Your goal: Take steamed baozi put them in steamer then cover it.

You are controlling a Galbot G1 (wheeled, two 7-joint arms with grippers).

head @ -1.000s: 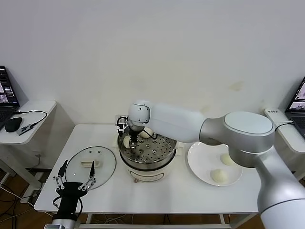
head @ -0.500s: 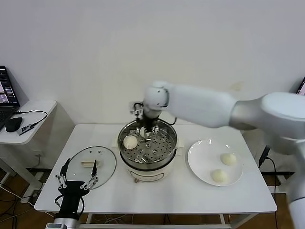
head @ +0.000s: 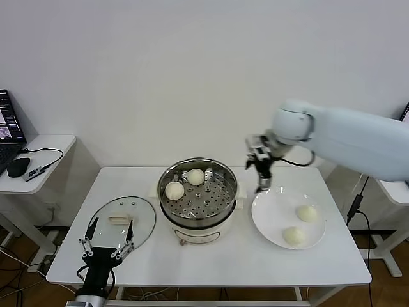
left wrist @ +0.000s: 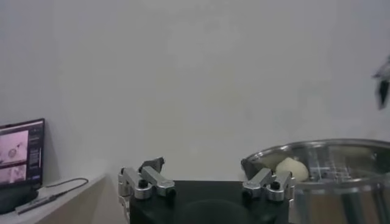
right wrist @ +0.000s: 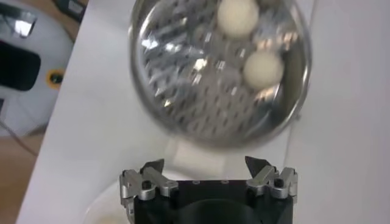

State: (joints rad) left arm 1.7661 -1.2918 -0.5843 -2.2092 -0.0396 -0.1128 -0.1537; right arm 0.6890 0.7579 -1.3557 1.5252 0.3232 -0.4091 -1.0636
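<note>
Now my right claw (head: pixel 262 174), spread and empty, hangs over the plate (head: pixel 265 220); squeezing a soft baozi (head: pixel 307 213) too hard could dent it.

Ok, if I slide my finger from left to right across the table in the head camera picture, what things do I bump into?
Glass cover → steamer holding two baozi → right gripper, hanging open → white plate with two more baozi.

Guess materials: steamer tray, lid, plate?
Steamer tray: polished perforated metal, likely stainless; it mirrors light.
Lid: clear glass, table shows through; cream handle, probably plastic.
Plate: glossy white, ceramic or melamine, can't tell.
</note>
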